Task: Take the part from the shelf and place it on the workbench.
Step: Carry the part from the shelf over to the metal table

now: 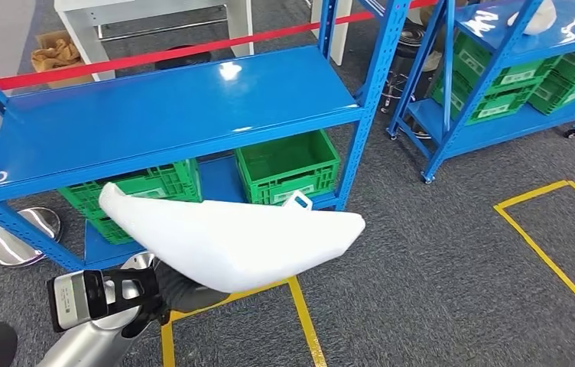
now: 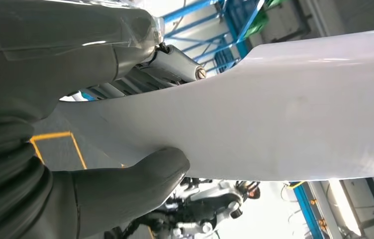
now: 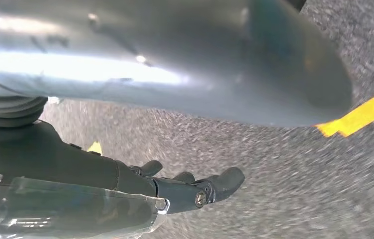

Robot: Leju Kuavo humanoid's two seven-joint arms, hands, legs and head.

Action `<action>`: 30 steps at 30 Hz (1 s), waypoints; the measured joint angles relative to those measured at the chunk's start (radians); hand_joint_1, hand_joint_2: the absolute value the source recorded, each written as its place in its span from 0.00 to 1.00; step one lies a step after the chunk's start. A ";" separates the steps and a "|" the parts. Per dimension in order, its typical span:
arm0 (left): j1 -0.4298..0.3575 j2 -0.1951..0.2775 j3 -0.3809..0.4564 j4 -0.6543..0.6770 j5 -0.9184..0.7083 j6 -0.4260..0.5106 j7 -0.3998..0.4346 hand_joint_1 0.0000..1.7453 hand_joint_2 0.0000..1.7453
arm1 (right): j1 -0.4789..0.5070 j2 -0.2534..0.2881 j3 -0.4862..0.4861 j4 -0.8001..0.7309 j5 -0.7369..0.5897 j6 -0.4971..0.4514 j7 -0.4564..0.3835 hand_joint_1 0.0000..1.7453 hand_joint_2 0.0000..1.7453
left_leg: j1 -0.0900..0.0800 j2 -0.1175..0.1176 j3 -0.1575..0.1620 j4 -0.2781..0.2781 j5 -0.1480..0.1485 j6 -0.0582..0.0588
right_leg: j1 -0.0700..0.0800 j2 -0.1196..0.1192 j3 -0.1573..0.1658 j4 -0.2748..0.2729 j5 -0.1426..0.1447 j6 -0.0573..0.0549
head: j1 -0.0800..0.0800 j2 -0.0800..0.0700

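Left hand clamps white part, thumb under; right hand hangs empty, fingers loosely extended; keep part level, clear shelf at 12 o'clock

Labels on the green crates seem illegible.

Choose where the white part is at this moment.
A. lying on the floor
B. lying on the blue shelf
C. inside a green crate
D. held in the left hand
D: the left hand holds the white part between thumb and fingers, off the blue shelf.
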 joint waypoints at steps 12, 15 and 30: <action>-0.025 -0.063 0.026 0.045 -0.009 -0.106 0.055 1.00 1.00 | 0.005 -0.054 -0.056 -0.009 -0.035 -0.012 -0.017 0.00 0.00 | 0.000 -0.017 -0.073 0.175 -0.112 -0.046 | 0.000 0.002 0.122 -0.285 0.135 -0.048 | -0.003 0.000; -0.028 -0.083 0.022 0.060 -0.004 -0.132 0.063 1.00 1.00 | 0.004 -0.064 -0.071 -0.013 -0.048 -0.014 -0.020 0.00 0.00 | 0.000 -0.038 -0.138 0.317 -0.155 -0.042 | 0.004 0.033 0.114 -0.284 0.140 -0.052 | -0.003 0.000; -0.028 -0.132 0.003 0.078 0.015 -0.132 0.086 1.00 1.00 | 0.003 -0.113 -0.087 -0.028 -0.018 -0.022 0.063 0.00 0.00 | -0.006 -0.010 0.015 -0.002 -0.014 0.008 | -0.002 0.000 -0.054 0.003 0.037 0.009 | 0.009 0.000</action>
